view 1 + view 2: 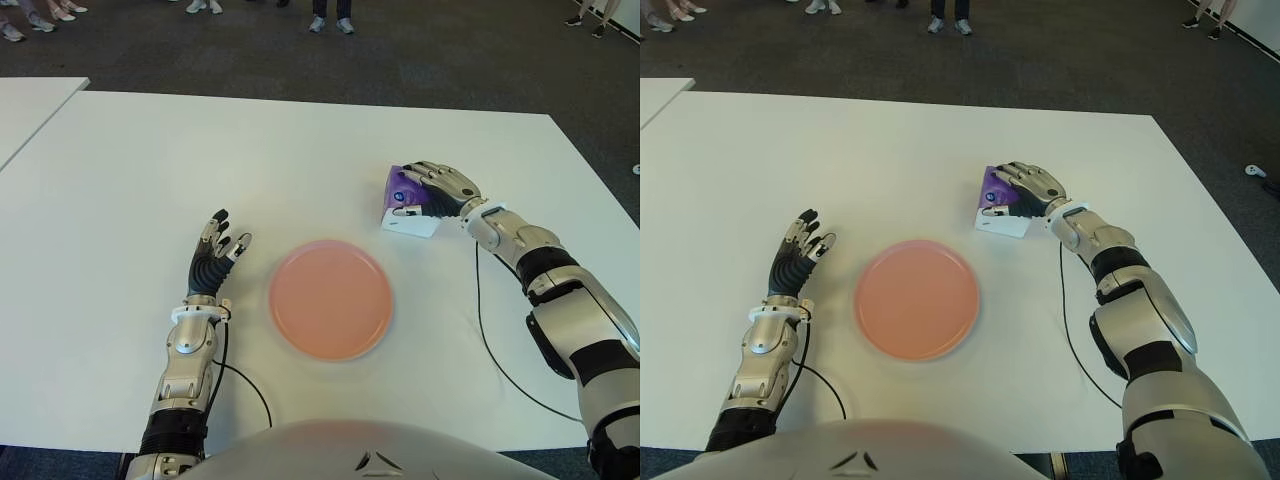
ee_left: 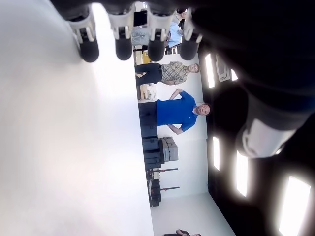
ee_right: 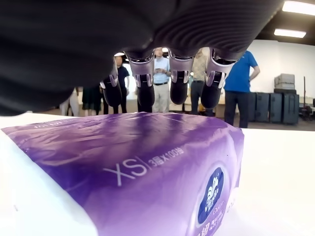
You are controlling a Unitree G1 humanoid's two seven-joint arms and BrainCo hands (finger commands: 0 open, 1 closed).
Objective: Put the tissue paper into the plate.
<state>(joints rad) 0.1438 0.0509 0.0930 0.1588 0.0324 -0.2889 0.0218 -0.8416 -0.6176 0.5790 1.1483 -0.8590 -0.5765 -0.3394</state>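
Observation:
The tissue paper is a purple and white soft pack (image 1: 412, 224) lying on the white table (image 1: 200, 160), to the right of the plate and a little farther back. My right hand (image 1: 425, 192) covers it from the right, fingers curled over its top and the thumb against its near side. The right wrist view shows the pack (image 3: 138, 167) filling the frame beneath the fingers (image 3: 178, 88). An empty pink round plate (image 1: 330, 298) sits at the table's middle front. My left hand (image 1: 215, 250) shows left of the plate, fingers spread and holding nothing.
A black cable (image 1: 490, 350) runs over the table along my right forearm. Another white table (image 1: 30, 100) stands at the far left. Several people's feet (image 1: 330, 22) stand on the dark carpet beyond the far edge.

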